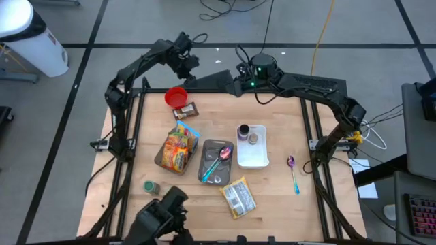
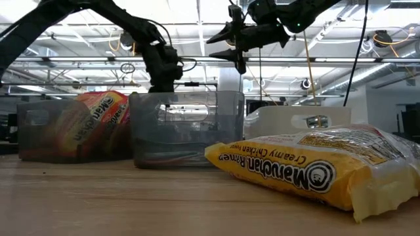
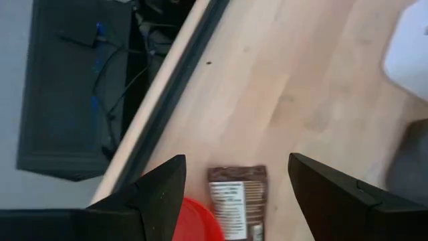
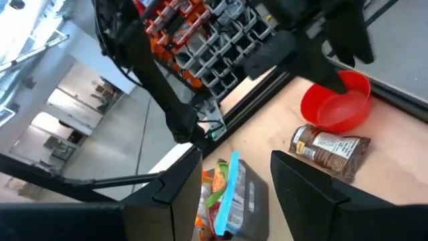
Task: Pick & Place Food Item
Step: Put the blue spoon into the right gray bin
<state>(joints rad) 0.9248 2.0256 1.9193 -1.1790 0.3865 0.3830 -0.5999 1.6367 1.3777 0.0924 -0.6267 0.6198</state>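
Wooden counter: brown snack packet beside red bowl, lengthwise left-right; left pincer open above, empty.

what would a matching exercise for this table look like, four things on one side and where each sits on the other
Things:
1 red bowl
2 brown packet
3 purple spoon
4 yellow noodle pack

Places:
A on bare wood, right of the white tray
B at the table's far left corner
C near edge, below the clear bin
D right beside the bowl

Pairs: 1-B, 2-D, 3-A, 4-C
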